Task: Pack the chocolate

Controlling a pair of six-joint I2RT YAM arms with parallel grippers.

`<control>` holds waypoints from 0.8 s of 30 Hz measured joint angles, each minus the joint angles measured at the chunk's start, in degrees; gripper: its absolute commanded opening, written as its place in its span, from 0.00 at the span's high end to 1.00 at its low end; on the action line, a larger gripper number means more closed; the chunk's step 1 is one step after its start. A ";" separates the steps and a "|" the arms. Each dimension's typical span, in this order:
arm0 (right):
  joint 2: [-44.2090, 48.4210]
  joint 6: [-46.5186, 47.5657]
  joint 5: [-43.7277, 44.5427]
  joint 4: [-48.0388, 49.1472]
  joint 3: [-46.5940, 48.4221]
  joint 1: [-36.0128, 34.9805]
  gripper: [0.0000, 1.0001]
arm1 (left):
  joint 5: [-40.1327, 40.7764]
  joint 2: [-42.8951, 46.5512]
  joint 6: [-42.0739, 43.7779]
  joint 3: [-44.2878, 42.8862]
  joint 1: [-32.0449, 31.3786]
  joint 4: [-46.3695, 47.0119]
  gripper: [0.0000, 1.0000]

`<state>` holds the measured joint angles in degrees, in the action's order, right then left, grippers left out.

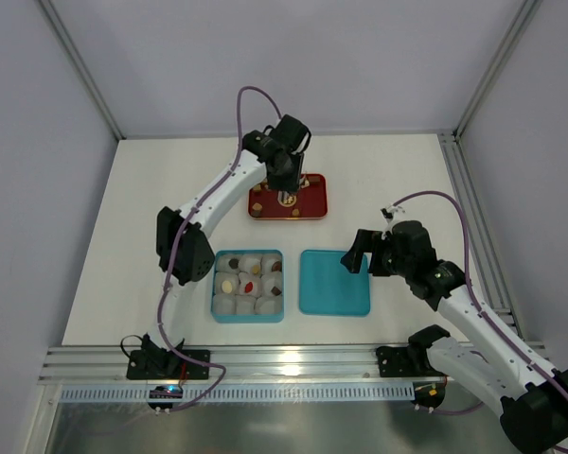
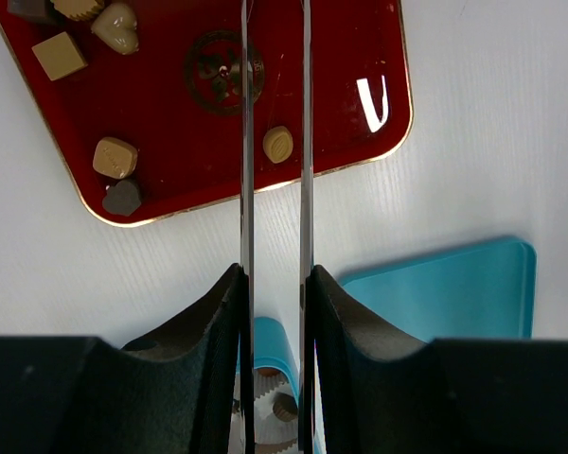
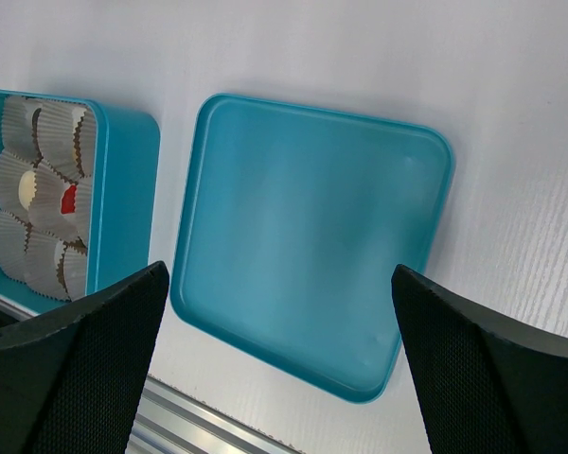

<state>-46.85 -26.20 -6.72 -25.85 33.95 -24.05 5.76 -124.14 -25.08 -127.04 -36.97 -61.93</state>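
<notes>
Teal box (image 1: 248, 319) roughly half filled (some paper cups (image 1: 245, 305) look empty); chocolates (image 2: 115, 157) wait on the red tray (image 2: 341, 57); left fingers (image 2: 204, 326) grip unclear, right fingers (image 3: 85, 350) released.

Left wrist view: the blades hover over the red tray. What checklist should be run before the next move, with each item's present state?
1. Target oval tan chocolate centred between the blades of the left pincer: ok.
2. Blade gap wider than that piece: ok.
3. Height of the blade tips above the red tray: cannot tell.
4. Empty paper cups available in the teal box: ok.
5. The right pincer open, empty, over the teal lid: ok.
</notes>
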 measured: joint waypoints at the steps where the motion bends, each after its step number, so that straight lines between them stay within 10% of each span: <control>1: 0.00 0.04 0.00 0.00 0.00 0.00 0.00 | -0.02 -0.26 0.00 -0.31 -0.02 0.02 0.67; 24: 0.63 0.15 0.11 -0.15 0.00 0.00 0.00 | 0.90 -3.45 0.13 -2.23 -0.92 0.24 0.66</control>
<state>-46.22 -26.04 -6.61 -26.00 33.95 -24.05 6.66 -127.59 -24.95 -129.27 -37.89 -61.69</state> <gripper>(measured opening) 0.996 0.345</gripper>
